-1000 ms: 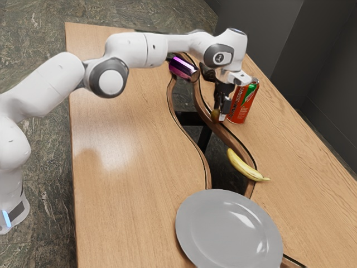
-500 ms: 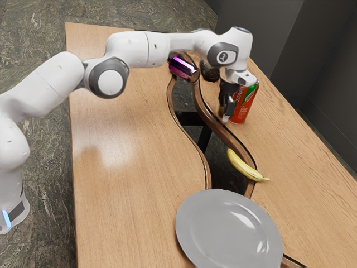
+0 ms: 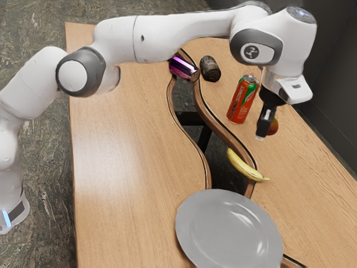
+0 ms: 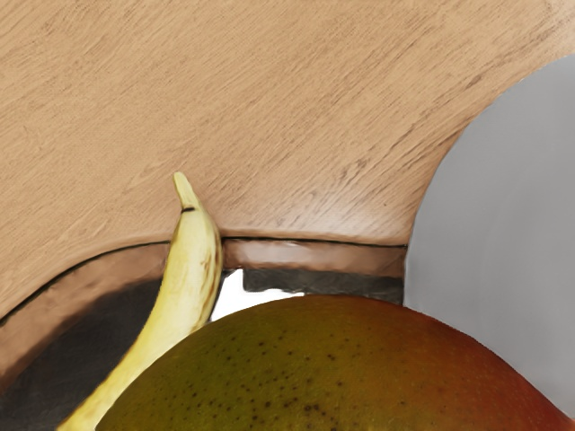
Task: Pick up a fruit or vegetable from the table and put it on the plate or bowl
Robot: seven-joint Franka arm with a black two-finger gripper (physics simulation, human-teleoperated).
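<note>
While black fingers (image 3: 261, 124) grip a speckled red-green mango (image 3: 273, 128) aloft, the round grey plate (image 3: 228, 230) at the desk's (image 3: 128, 167) edge sits unfilled.

The exterior camera sits high at the arm's side, well back, and looks down across the table (image 3: 128, 167). The wrist camera rides on the gripper (image 3: 264, 129) and looks down past the jaws, very near the mango (image 4: 332, 368) just under them. Both views share the banana (image 3: 245, 166) and the plate (image 3: 228, 229), which lie beyond the jaws.
</note>
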